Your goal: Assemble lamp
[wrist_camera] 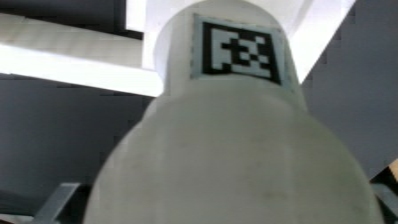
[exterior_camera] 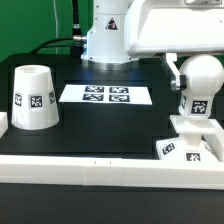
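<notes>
The white bulb (exterior_camera: 198, 98) stands upright with its tagged neck down on the flat square base (exterior_camera: 178, 146) at the exterior view's right. It fills the wrist view (wrist_camera: 222, 130), its tag far from the camera. My gripper (exterior_camera: 203, 72) comes down from above and is shut on the bulb's rounded top. Only the edges of my fingers (wrist_camera: 54, 203) show in the wrist view, beside the bulb. The large tapered shade (exterior_camera: 33, 98) stands mouth down at the exterior view's left, well apart from the gripper.
The marker board (exterior_camera: 105, 95) lies flat on the black table between shade and base. A white rim (exterior_camera: 90, 168) runs along the table's front edge. The robot's white body (exterior_camera: 108, 35) stands behind the marker board.
</notes>
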Controlling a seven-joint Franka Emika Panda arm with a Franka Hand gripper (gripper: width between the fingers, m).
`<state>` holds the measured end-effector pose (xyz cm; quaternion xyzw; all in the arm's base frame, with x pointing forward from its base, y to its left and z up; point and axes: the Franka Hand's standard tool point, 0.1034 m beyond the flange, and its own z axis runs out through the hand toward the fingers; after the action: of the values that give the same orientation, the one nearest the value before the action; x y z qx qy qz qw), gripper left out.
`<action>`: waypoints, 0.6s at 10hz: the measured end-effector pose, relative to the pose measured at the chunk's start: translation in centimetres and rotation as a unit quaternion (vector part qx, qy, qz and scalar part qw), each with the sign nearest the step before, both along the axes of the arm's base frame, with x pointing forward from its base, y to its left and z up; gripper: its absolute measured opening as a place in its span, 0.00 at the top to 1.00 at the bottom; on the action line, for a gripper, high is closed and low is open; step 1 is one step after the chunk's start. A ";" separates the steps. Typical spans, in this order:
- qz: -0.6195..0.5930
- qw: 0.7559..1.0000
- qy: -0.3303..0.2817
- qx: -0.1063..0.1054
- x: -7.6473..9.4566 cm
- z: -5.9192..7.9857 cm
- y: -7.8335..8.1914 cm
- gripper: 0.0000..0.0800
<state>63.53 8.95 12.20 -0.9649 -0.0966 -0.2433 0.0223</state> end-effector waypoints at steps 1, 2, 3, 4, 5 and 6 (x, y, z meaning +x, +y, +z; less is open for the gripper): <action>0.001 1.000 -0.004 0.000 -0.1 0.0 0.1 0.28; 0.001 1.000 -0.005 0.000 -0.1 0.0 0.2 0.28; 0.002 1.000 -0.008 0.000 -0.2 0.0 0.2 0.28; 0.002 1.000 -0.008 0.000 -0.2 0.0 0.3 0.28; 0.002 1.000 -0.008 0.000 -0.2 0.0 0.2 0.27; 0.002 1.000 -0.008 0.000 -0.2 0.0 0.2 0.27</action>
<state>63.37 9.20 12.18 -0.9627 -0.0984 -0.2511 0.0217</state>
